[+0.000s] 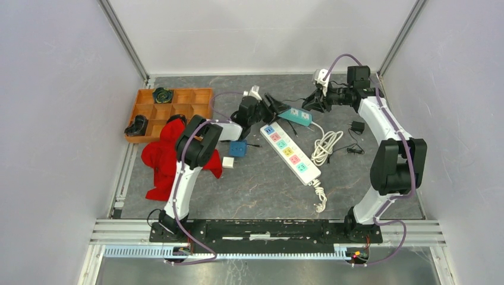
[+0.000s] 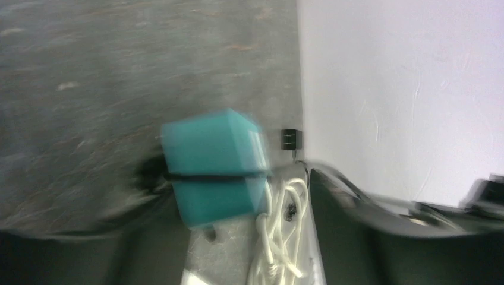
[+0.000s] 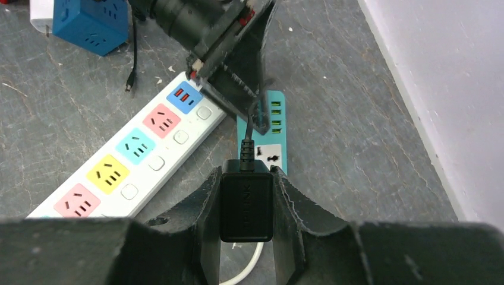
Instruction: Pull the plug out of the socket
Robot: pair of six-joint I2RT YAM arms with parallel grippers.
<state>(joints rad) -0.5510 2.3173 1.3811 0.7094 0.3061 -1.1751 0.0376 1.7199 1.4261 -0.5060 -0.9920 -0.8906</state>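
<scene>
The teal socket strip lies at the back middle of the table. My left gripper is opening at its left end; in the blurred left wrist view the teal block sits between the jaws with a black cable across it. My right gripper is shut on the black plug adapter, gripped by its sides. The plug sits just in front of the strip's white outlet. Its prongs are hidden, so I cannot tell if it is seated. Its cable runs toward the left gripper's fingers.
A long white power strip with coloured outlets lies diagonally at centre, its white cord coiled to the right. A blue cube socket, a red cloth, an orange tray and a small black adapter are around.
</scene>
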